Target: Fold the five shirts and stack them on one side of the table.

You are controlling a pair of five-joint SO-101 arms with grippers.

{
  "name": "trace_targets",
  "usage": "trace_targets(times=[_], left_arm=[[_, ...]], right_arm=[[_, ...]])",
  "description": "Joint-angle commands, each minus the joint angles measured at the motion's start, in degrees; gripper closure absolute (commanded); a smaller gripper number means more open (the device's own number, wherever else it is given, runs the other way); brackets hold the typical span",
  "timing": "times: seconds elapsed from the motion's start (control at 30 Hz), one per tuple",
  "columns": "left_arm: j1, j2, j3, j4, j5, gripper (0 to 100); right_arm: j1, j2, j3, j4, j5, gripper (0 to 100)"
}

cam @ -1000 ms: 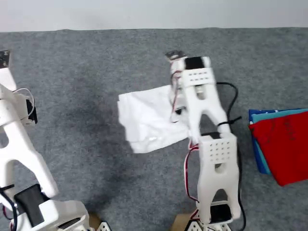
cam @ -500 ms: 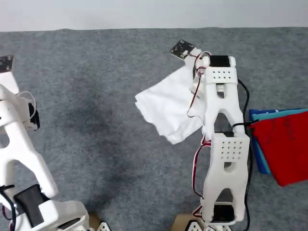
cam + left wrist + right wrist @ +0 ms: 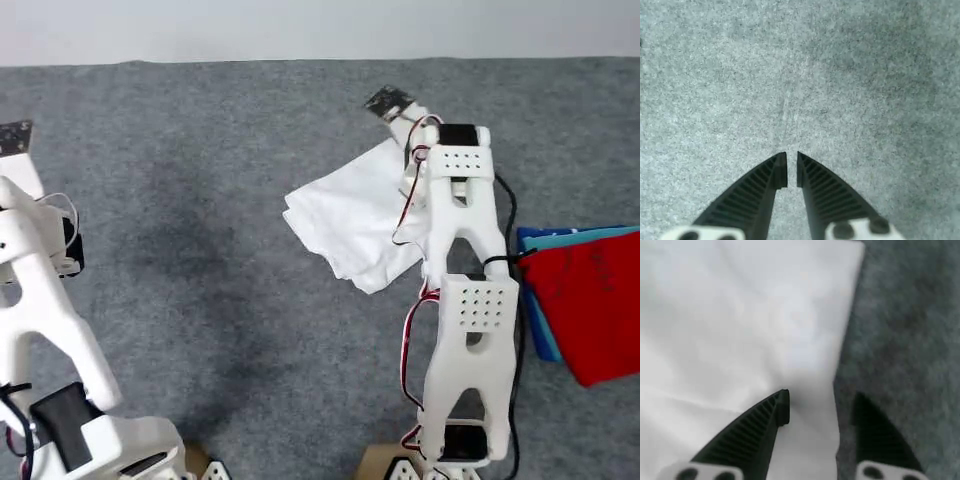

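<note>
A folded white shirt [image 3: 345, 215] lies on the grey felt table [image 3: 200, 130], right of centre. My right arm [image 3: 455, 200] stretches over the shirt's right side. In the right wrist view my right gripper [image 3: 821, 396] is open and straddles the edge of the white shirt [image 3: 740, 315], one finger over the cloth, the other over the felt. At the right edge a folded red shirt [image 3: 590, 300] tops a stack with a teal shirt [image 3: 560, 240] and a blue one [image 3: 545, 345] beneath. My left gripper [image 3: 792, 155] is shut over bare felt, holding nothing.
The left arm [image 3: 40, 300] stands along the table's left edge, far from the shirts. Bare felt spreads between the two arms and along the far side. The stack sits close beside the right arm's base.
The right arm pulled the white shirt to the right and farther back, then the shirt settled flat. The left arm barely moved.
</note>
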Motion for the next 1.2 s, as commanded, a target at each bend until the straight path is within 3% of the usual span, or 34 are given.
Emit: trace_targets(times=[0.0,0.2,0.47,0.6,0.73,0.9,1.17], left_arm=[[0.2,-2.8,-0.1,1.4,0.1,96],[0.2,-2.8,-0.1,1.4,0.1,96],[0.5,-2.7,-0.1,1.4,0.1,96],[0.5,-2.7,-0.1,1.4,0.1,96],[0.5,-2.7,-0.1,1.4,0.1,96],[0.6,-2.6,0.0,1.4,-0.7,95],[0.6,-2.7,0.0,1.4,-3.7,96]], right_arm=[[1.4,-7.7,-3.5,0.4,-9.8,72.0],[1.4,-14.8,-3.5,4.4,-26.0,72.0],[-1.8,-21.1,-3.5,18.7,-39.3,72.0],[-4.0,-21.3,-3.3,25.5,-51.5,71.9],[-5.1,-21.4,-2.6,25.5,-65.7,70.1],[-9.9,-19.6,-0.9,25.5,-77.4,54.2],[-14.5,-10.2,-0.9,22.7,-86.5,51.2]])
